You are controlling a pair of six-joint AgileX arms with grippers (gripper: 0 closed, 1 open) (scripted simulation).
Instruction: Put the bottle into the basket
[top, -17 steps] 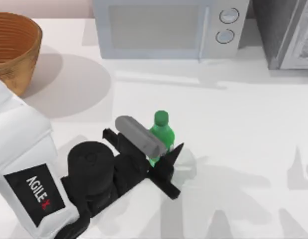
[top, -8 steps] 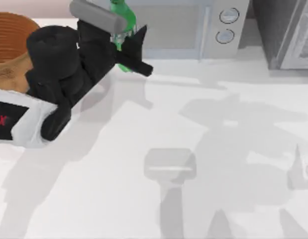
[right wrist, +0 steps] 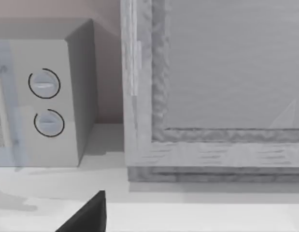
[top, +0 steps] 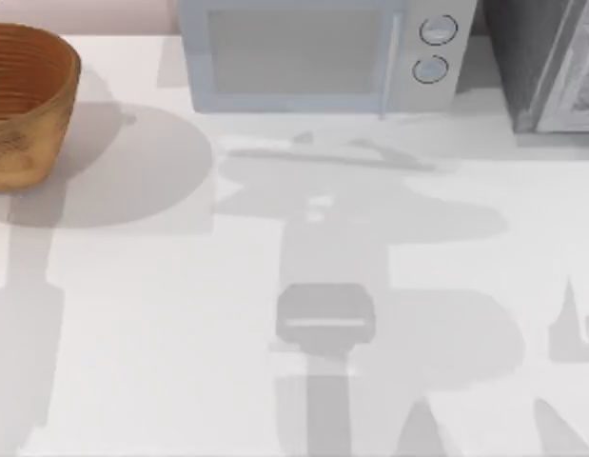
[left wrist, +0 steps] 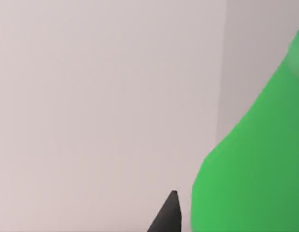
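The green bottle [left wrist: 255, 159] looms large and close in the left wrist view, against a plain pale wall. My left gripper [left wrist: 188, 220] is shut on it, and one black fingertip [left wrist: 169, 215] shows right beside the bottle's side. The tan woven basket [top: 23, 105] stands at the table's back left corner in the top view, and its inside is cut off by the view's edge. A dark part of my right gripper [right wrist: 89, 217] shows in the right wrist view, low over the table and facing the back right.
A white microwave [top: 313, 52] with two round knobs [right wrist: 45, 104] stands along the back edge. A grey cabinet [right wrist: 212, 87] is at the back right. The white table [top: 304, 286] carries only arm shadows across its middle and front.
My left arm lifted the bottle from the table's middle toward the back left near the basket, then passed out of the top view. The basket is now uncovered.
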